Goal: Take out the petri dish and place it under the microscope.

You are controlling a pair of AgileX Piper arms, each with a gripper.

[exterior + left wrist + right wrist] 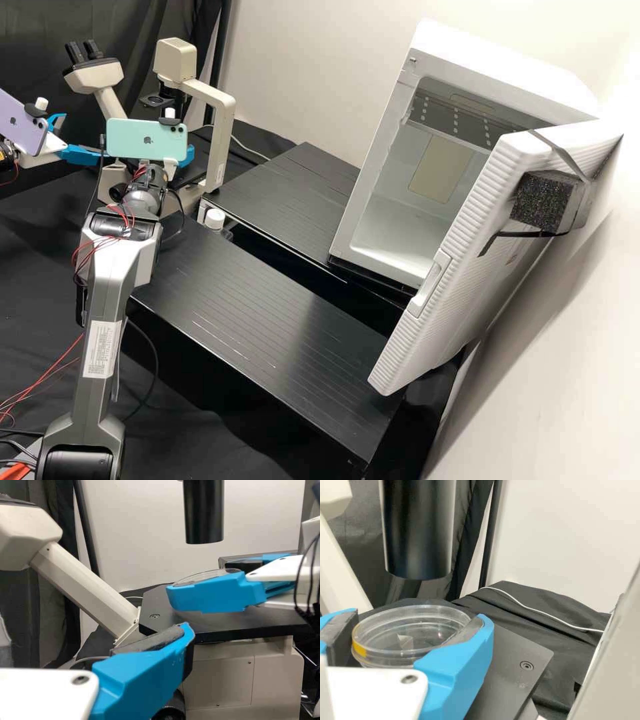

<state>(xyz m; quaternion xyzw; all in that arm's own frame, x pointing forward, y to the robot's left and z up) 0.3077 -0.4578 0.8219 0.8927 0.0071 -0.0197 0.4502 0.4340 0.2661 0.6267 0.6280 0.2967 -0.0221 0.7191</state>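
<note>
The right arm [103,300], lower left of the frame, has its gripper [415,621] pinching the dish [382,652] under the microscope [223,130] — left gripper [80,137] wide open — so next, gently settle it and let go.

Left gripper [90,137] — fingers apart, right gripper [187,157] — fingers clamped

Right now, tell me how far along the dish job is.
Already done: the dish is out, clear of the open fridge and at the stage. In hand: the right gripper holds it between its fingers, roughly under the tube. Remaining: setting it down, unless it already rests there (I can't tell), and letting go.
</note>
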